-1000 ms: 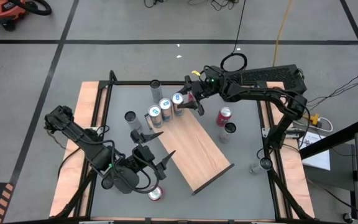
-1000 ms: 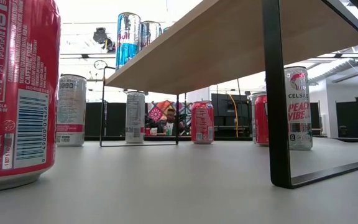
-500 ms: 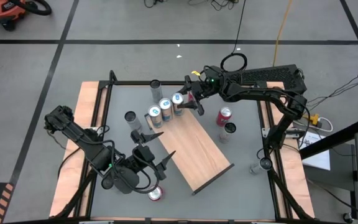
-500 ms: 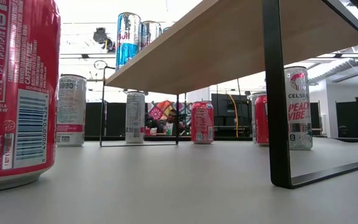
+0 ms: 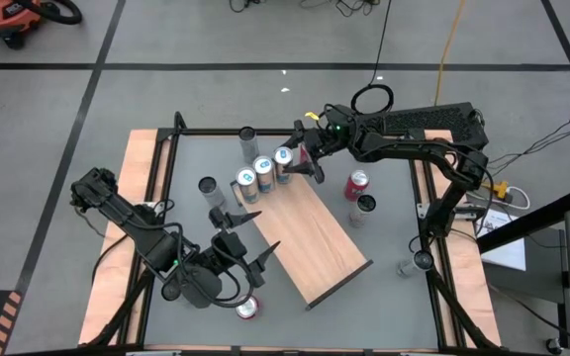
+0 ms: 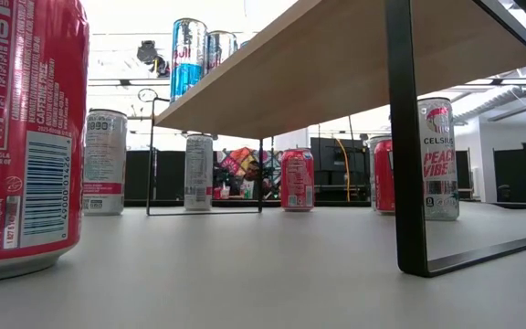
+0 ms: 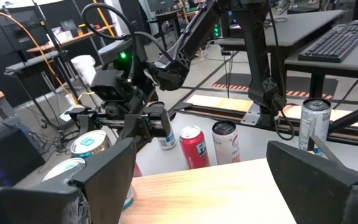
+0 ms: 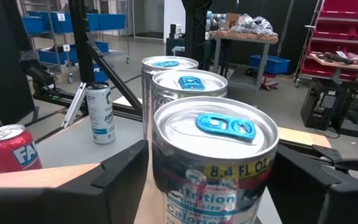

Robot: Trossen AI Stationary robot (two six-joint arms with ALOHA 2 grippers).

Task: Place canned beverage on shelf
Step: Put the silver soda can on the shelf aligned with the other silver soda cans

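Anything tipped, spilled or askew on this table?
Nothing stands out. Three cans stand upright in a row at one end of the shelf, and the loose cans on the table are upright too, with no spill visible.

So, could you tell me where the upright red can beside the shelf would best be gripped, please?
Probably around the red can's round side wall at mid-height, since it stands upright. A silver can stands close on one side and the shelf on another, so come from the side away from both.
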